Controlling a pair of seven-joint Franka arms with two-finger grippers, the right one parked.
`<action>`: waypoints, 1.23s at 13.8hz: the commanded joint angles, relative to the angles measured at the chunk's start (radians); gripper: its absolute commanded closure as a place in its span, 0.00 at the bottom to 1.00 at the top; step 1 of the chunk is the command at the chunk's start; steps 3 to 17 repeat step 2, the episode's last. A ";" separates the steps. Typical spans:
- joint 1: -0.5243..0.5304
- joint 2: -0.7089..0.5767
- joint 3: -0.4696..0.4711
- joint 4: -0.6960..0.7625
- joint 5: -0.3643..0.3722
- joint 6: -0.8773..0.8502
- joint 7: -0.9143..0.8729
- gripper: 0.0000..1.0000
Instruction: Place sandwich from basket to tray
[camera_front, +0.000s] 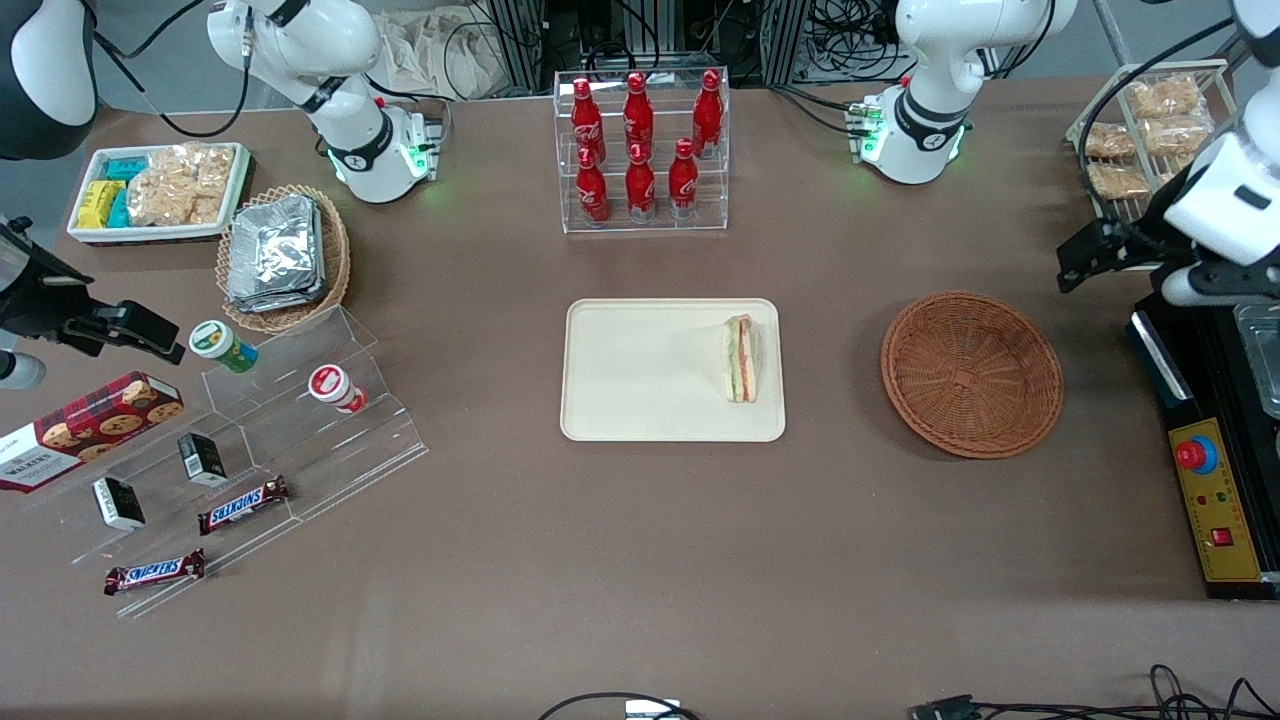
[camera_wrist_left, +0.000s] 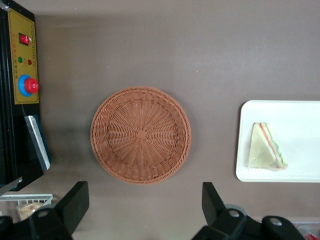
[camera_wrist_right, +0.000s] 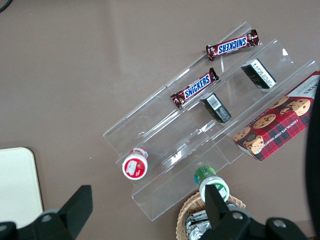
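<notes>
We log the sandwich lying on the tray at frame centre, along its edge nearest the basket at centre right. The gripper hangs above the table near the basket, fingers spread apart, holding nothing.

**Wicker, plastic and matt cloth**

The basket is reddish-brown woven wicker, rough and ribbed. The tray looks like smooth cream plastic with a dull sheen. The sandwich shows pale soft bread under a clear, faintly glossy wrap. The table has a matt brown covering. The claw, held high above the basket with its fingers spread wide apart, looks like matt black plastic.
</notes>
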 joint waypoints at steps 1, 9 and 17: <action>-0.022 -0.031 0.018 -0.031 -0.016 -0.010 0.014 0.00; -0.022 -0.031 0.018 -0.030 -0.016 -0.019 0.015 0.00; -0.022 -0.031 0.018 -0.030 -0.016 -0.019 0.015 0.00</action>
